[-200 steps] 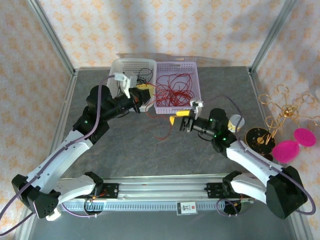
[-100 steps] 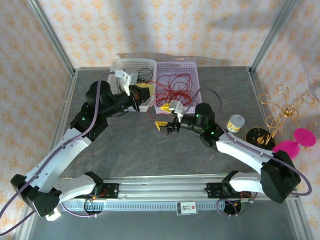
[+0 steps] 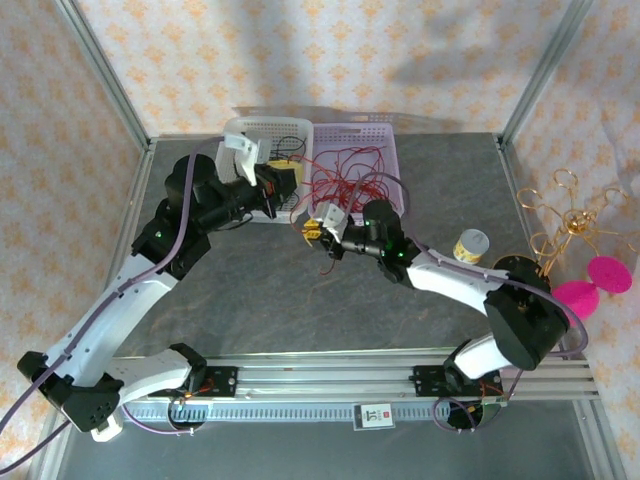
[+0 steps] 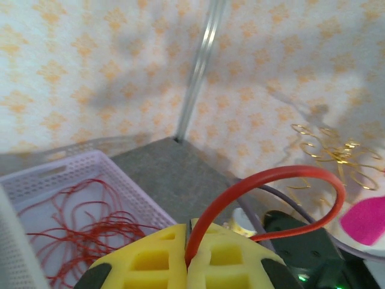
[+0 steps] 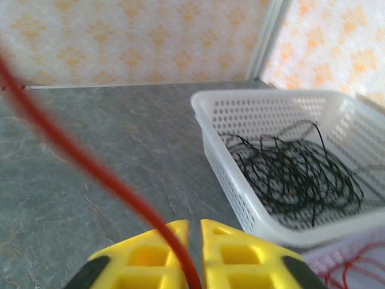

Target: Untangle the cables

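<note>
Once the left gripper (image 4: 189, 241) and right gripper (image 5: 194, 229) are both clamped on red cable (image 4: 264, 177), pull apart slowly, watching where it arches above the left jaws.

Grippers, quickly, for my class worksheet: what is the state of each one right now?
The left gripper: shut, pinching a red cable.
The right gripper: nearly shut, still closing on a red cable.
</note>
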Tool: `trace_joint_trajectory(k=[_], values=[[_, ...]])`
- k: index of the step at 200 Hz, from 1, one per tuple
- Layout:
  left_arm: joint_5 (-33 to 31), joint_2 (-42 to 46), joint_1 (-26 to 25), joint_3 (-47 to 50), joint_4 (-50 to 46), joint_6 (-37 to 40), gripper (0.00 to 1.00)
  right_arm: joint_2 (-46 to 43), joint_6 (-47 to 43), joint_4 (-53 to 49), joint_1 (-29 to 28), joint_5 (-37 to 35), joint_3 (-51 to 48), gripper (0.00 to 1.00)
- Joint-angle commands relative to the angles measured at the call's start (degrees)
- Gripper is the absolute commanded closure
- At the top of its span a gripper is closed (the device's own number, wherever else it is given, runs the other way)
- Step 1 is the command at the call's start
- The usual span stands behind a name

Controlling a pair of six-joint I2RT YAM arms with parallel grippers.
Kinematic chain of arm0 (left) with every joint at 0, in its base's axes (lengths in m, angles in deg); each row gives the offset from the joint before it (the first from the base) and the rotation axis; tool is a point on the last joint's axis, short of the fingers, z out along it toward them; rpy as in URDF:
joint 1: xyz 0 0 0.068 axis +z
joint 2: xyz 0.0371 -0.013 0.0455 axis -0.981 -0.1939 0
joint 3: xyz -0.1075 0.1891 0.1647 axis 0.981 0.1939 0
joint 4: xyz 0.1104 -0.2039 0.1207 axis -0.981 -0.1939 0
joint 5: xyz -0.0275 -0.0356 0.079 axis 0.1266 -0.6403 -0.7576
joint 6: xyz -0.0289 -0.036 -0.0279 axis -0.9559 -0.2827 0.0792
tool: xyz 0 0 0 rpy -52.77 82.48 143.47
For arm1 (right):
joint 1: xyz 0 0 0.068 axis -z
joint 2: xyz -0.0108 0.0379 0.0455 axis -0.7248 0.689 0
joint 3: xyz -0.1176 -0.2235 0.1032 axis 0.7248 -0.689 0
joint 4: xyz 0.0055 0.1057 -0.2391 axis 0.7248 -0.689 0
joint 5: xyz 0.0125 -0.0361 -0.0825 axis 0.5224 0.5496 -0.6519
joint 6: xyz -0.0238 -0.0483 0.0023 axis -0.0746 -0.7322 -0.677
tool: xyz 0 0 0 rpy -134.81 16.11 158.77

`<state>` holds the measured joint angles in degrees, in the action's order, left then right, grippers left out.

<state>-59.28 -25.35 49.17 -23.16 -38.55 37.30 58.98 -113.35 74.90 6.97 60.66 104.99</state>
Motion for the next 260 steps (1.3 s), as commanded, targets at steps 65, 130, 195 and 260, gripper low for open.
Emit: trace_joint_trajectory(k=[65,130,195,260], values=[[-38.98,-7.67,-0.39,-8.8,0.29,14.56,1.0,-21.18,24.71,1.5,1.24,-36.31,-20.52,0.98],[-41.53,-12.23,-0.41,-11.11,1.28,18.51,1.0,-27.76,30.13,-3.0,2.19,-65.7,-23.94,1.0],[-39.89,-13.01,-0.35,-11.36,-2.27,19.17,1.0,-32.27,31.82,4.19,8.57,-87.38,-24.49,0.91],[-30.16,-17.07,-0.33,-11.99,-4.38,15.9,1.0,-22.99,29.37,-10.35,12.06,-54.33,-7.15,0.8]])
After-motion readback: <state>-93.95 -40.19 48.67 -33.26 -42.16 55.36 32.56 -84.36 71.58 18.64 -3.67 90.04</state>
